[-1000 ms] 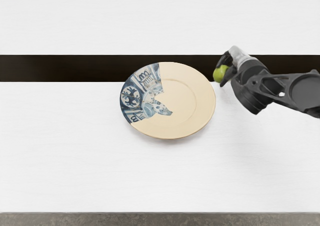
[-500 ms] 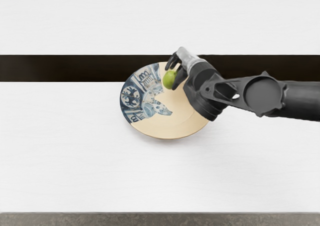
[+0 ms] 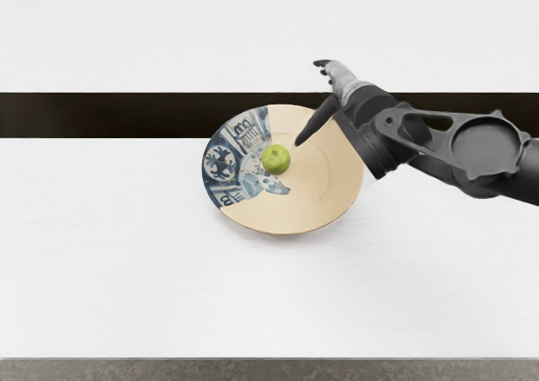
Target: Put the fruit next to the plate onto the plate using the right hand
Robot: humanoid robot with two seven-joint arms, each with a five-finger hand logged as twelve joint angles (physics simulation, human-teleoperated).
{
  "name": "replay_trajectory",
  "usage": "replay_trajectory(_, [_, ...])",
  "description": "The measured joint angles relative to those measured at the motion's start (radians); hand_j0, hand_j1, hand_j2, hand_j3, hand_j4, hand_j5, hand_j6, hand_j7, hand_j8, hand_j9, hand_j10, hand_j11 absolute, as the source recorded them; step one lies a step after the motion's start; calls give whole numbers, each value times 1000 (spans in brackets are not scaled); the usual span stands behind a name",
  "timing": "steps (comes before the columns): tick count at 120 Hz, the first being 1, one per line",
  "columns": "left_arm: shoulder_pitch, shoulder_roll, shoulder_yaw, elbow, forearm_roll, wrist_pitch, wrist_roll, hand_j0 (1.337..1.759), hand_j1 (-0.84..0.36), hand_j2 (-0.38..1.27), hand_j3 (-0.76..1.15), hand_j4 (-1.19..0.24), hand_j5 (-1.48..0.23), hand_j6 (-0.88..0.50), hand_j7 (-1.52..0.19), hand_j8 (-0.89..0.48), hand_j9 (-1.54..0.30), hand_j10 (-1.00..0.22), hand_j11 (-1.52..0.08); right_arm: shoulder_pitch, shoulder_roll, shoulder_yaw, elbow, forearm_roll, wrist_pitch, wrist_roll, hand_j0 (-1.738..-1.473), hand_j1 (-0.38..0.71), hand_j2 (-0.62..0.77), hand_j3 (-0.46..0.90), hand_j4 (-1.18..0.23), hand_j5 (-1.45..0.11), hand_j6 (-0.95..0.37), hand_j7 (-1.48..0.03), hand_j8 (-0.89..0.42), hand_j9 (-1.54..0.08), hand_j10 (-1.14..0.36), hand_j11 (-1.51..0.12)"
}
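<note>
Green fruit [image 3: 275, 158] lies near the middle of the plate [image 3: 335, 187]. We see our right hand [image 3: 335, 99] just right of it over the far rim, fingers spread, gripping nothing.

A white table [image 3: 126, 271] with a faint, fine grain fills nearly the whole view. A dark band [image 3: 101, 115], almost black, crosses it from 9 o'clock to 3 o'clock, a little above the middle; whether it is a gap or a painted stripe cannot be told. Beyond it, toward 12 o'clock, the white surface goes on. Thin strips of mottled grey floor [image 3: 269, 371] show at the 6 and 12 o'clock edges. The light is soft and even.
</note>
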Motion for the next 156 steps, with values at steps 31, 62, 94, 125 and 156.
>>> replay_trajectory(31, [0,0,0,0,0,0,0,1658,337,2,0,-10,-13,-10,-13,-10,-13,-10,-13,-127,-175,170,157,2,0,0,-1658,-328,9,0,-23,-33,-16,-31,-15,-33,-24,-33])
replay_trajectory(62, [0,0,0,0,0,0,0,1658,337,2,0,-10,-13,-10,-13,-10,-13,-10,-13,-369,-285,518,214,1,157,0,-1658,-343,3,0,-6,-9,-4,-9,-4,-9,-7,-9])
replay_trajectory(94, [0,0,0,0,0,0,0,1658,337,2,0,-10,-13,-10,-13,-10,-13,-10,-13,-628,-314,923,227,2,758,0,-1658,-348,1,0,-2,-3,-1,-2,-1,-3,-2,-3])
replay_trajectory(125, [0,0,0,0,0,0,0,1658,337,2,0,-10,-13,-10,-13,-10,-13,-10,-13,-741,-293,1102,72,122,1133,0,-1658,-349,1,0,0,-1,0,-1,0,-1,0,-1])
replay_trajectory(156, [0,0,0,0,0,0,0,1658,337,2,0,-10,-13,-10,-13,-10,-13,-10,-13,-735,-289,1176,-81,240,1215,0,-1658,-349,1,0,0,0,1,0,1,0,0,0])
